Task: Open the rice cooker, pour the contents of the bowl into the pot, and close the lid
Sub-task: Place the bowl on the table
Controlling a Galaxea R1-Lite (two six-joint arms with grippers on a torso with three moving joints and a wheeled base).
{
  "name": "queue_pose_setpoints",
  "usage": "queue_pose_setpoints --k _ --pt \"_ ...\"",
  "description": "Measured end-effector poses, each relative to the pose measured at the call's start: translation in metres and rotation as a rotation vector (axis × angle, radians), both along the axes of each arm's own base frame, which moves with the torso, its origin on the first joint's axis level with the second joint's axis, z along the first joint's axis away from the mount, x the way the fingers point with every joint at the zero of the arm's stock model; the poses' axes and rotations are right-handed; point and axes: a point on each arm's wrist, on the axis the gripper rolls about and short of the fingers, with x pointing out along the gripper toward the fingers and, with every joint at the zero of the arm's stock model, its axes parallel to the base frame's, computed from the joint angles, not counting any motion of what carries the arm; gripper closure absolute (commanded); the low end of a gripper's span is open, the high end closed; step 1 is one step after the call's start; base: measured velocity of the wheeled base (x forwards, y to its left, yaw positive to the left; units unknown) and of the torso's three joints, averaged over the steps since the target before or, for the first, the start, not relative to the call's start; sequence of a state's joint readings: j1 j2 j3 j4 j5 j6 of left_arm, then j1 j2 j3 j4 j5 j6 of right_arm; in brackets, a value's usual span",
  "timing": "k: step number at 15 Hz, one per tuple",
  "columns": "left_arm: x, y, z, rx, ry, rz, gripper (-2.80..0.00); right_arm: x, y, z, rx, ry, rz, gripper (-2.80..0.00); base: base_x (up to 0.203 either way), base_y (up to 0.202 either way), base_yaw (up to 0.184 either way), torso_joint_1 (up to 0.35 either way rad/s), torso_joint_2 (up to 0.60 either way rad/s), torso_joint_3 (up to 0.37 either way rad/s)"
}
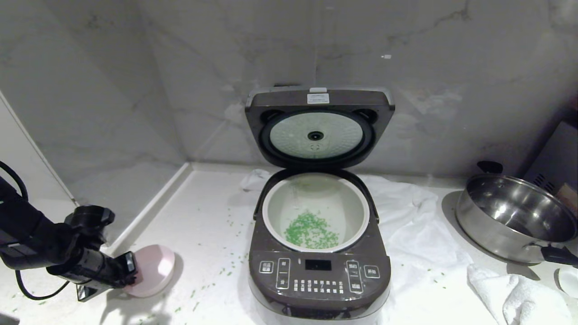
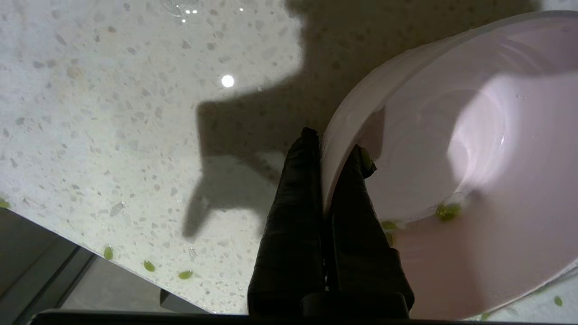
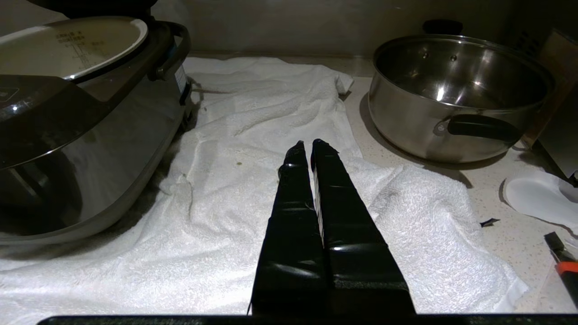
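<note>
Left claw (image 2: 332, 151) pinches the pink bowl's (image 2: 451, 158) rim — cooker panel's (image 1: 318, 273) white labels unreadable.

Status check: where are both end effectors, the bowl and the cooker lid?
Left end effector shut on bowl rim, low at counter's left. Right end effector shut, empty, over towel. Greens in pot; lid up. Nothing blocking.

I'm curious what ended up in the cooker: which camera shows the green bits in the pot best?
The head view: it looks straight down into the open white pot at the green bits. The right wrist view shows only the pot's rim; the left wrist view misses it.
</note>
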State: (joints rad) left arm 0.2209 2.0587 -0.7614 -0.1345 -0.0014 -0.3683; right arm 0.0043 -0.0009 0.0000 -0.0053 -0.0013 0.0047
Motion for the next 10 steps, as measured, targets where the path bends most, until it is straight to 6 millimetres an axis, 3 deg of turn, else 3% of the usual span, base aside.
queue_pose_setpoints --k 1,6,10 --pt "0.001 0.003 -0.001 0.000 -0.001 0.010 -2.80 0.000 0.000 0.000 0.000 0.000 0.000 0.00 0.000 0.000 0.000 0.000 0.00 0.000" --pt "0.003 0.009 0.000 0.007 -0.008 0.031 -2.80 0.000 0.000 0.000 0.000 0.000 0.000 0.00 0.000 0.000 0.000 0.000 0.00 0.000" --pt "0.000 0.006 0.015 0.010 -0.049 0.032 -2.80 0.000 0.000 0.000 0.000 0.000 0.000 0.00 0.000 0.000 0.000 0.000 0.00 0.000"
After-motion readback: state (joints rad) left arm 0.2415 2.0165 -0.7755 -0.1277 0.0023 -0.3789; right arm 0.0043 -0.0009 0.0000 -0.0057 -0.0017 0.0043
